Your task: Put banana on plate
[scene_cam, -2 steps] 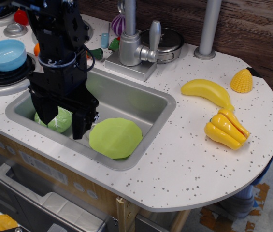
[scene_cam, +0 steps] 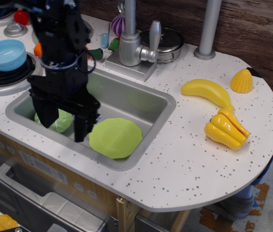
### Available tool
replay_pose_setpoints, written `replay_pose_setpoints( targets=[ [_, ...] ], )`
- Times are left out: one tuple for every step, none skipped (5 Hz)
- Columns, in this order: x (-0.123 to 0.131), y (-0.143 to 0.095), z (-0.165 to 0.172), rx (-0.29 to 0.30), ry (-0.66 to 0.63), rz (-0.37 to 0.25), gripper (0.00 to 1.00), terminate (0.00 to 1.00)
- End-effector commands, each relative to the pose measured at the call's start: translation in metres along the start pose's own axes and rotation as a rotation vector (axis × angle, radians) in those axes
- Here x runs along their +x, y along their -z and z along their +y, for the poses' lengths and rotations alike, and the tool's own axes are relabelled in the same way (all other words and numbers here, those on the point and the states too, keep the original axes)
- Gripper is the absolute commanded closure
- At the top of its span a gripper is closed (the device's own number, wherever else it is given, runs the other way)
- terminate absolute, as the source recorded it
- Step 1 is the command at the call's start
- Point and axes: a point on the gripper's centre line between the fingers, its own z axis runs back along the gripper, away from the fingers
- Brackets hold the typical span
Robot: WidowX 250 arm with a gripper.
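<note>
Observation.image shows the speckled white counter (scene_cam: 184,159) and steel sink (scene_cam: 126,96) holding the flat light-green plastic plate (scene_cam: 115,137), the black claw (scene_cam: 64,126) hanging open-jawed beside it, and the smooth curved yellow toy banana (scene_cam: 207,91) well off rightward, lying diagonally on open countertop.

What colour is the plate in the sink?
Light green plate, plain; the only view shows it.

We see the claw (scene_cam: 64,118) covering most of the cabbage toy (scene_cam: 59,122). The plate's (scene_cam: 115,137) left edge shows just right of one finger. The counter (scene_cam: 184,159) is cut off at the left edge.
</note>
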Motion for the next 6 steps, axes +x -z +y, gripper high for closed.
replay_pose_setpoints(
  targets=[
    [0.045,-0.041,-0.037,-0.013,-0.239,-0.042,0.0,0.0],
    [0.066,-0.052,-0.063,-0.064,-0.385,-0.056,0.0,0.0],
    [0.092,-0.056,-0.084,-0.062,-0.481,-0.12,0.0,0.0],
    [0.114,-0.054,-0.102,-0.067,-0.601,-0.154,0.0,0.0],
    [0.136,-0.047,-0.117,-0.093,-0.7,-0.193,0.0,0.0],
    [0.158,-0.043,-0.128,-0.112,-0.723,-0.216,0.0,0.0]
  ],
)
